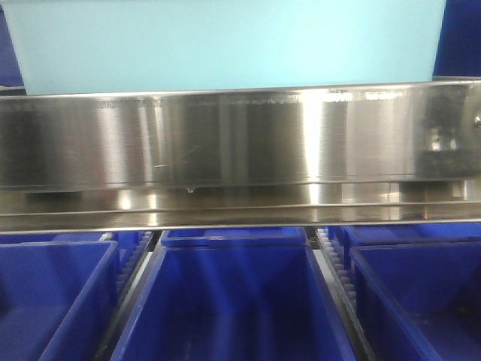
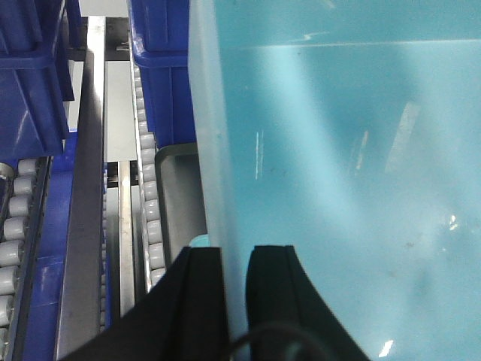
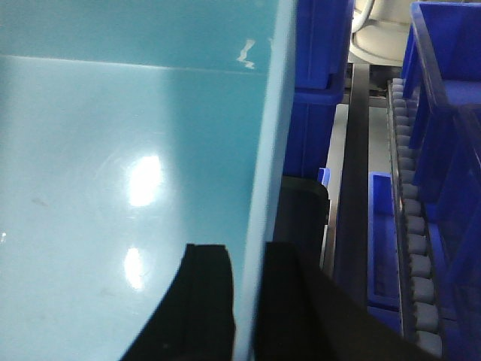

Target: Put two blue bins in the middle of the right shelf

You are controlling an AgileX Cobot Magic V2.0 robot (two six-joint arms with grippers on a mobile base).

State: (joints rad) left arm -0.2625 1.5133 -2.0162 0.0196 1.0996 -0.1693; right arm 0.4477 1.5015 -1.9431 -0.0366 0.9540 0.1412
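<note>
- Pinched pale blue bin [image 1: 225, 37] by its thin side walls with left jaws and right jaws.
- Showed right above shiny shelf rail [image 1: 225, 139].
- Saw dark blue bins [image 1: 233, 301] close underneath.

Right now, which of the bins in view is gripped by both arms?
The pale turquoise bin above the steel rail: the left gripper and right gripper each pinch a side wall. The dark blue bins below sit untouched.
</note>
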